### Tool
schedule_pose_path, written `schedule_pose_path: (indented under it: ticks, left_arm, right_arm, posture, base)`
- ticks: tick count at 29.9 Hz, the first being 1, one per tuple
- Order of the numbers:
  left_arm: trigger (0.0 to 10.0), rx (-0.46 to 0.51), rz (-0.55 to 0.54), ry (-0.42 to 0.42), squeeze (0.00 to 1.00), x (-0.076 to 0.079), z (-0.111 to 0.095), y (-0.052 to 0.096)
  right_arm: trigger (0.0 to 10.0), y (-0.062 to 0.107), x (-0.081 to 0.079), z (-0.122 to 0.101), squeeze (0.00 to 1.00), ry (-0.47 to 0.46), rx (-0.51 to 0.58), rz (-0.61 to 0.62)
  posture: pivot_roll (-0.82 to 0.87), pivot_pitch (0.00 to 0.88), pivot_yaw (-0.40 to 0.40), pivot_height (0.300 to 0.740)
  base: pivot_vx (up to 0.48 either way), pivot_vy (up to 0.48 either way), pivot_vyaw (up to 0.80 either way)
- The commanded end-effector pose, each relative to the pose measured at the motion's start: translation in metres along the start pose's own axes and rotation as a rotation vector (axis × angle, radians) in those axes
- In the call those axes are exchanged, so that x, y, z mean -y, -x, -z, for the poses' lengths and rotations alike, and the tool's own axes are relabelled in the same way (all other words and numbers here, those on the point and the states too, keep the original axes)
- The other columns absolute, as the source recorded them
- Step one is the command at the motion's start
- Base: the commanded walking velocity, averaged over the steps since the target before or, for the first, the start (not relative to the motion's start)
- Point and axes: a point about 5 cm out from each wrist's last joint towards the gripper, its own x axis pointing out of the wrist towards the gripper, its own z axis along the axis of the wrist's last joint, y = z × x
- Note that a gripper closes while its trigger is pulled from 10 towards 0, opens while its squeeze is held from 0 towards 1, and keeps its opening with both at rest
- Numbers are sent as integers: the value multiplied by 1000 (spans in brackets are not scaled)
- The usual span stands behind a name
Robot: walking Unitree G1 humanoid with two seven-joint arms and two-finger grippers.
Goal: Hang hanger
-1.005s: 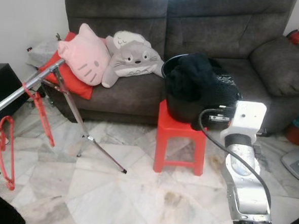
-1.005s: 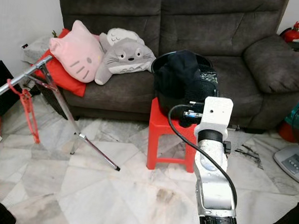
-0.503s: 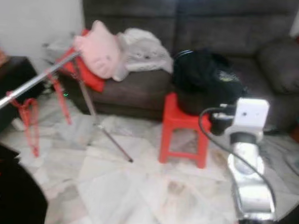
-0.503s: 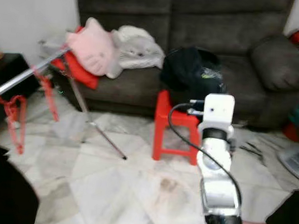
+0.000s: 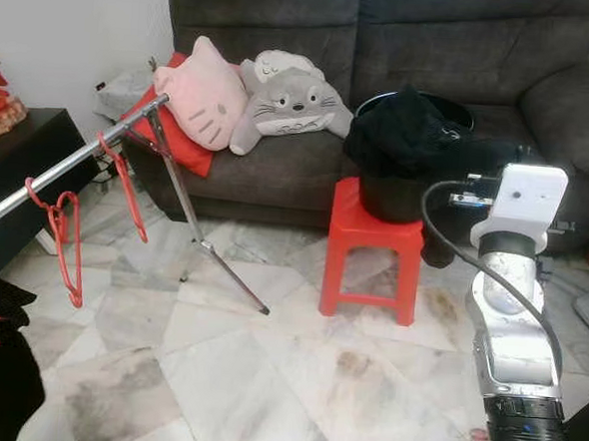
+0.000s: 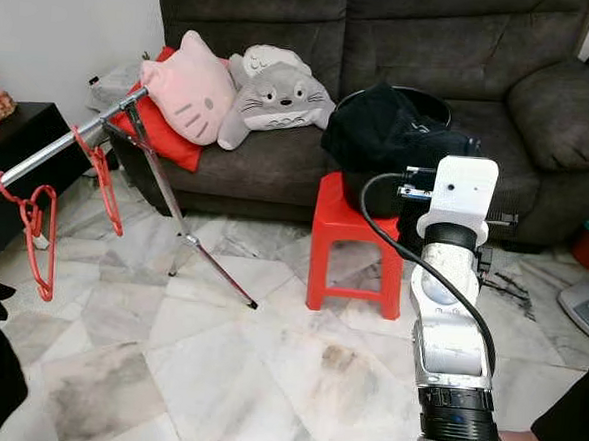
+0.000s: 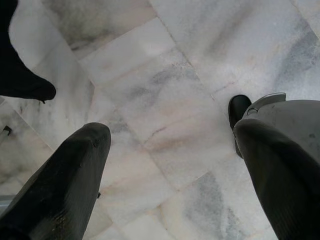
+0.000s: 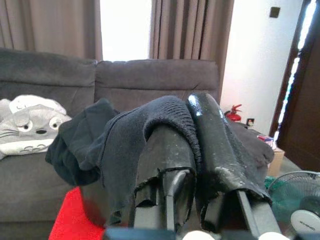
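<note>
A dark grey fabric sofa point(image 5: 465, 51) is seen behind a slanted silver metal rail point(image 5: 68, 162), from which two red wire hangers point(image 5: 68, 242) are hung. A black knitted garment point(image 8: 145, 135) is pinched in the closed jaws of the right gripper point(image 8: 192, 145), raised near the red plastic stool point(image 5: 373, 250). The left gripper point(image 7: 170, 165) is held wide apart, empty, over the marble floor point(image 7: 165, 100); the rail should be approached squarely before hanging is attempted.

Premises: a home living room. Evidence: dark grey sofa point(image 5: 405, 47) across the top of the frame, pink cushion point(image 5: 207, 97) and grey plush toy point(image 5: 287, 92) at upper left, marble floor tiles point(image 5: 265, 379) below, brown curtains point(image 8: 190, 30).
</note>
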Motion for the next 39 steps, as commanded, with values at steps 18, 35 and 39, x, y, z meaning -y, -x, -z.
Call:
schedule_pose_path:
  ticks: [18,35,39]
  left_arm:
    - [10000,-1,-6,-9,0,1,-4,-2]
    - [10000,-2,28,-21,0,44,-15,-7]
    - [10000,-6,22,-23,0,37,-13,-6]
  right_arm:
    - [10000,-35,-12,-77,0,-20,348,-76]
    - [10000,48,-90,-165,0,-585,635,-1048]
    - [10000,37,-90,-133,0,-519,482,-969]
  posture:
    - [-245,0,162,732]
    - [-245,0,171,732]
    - [-247,0,172,732]
  base:
    - [0,0,0]
    - [0,0,0]
    - [0,0,0]
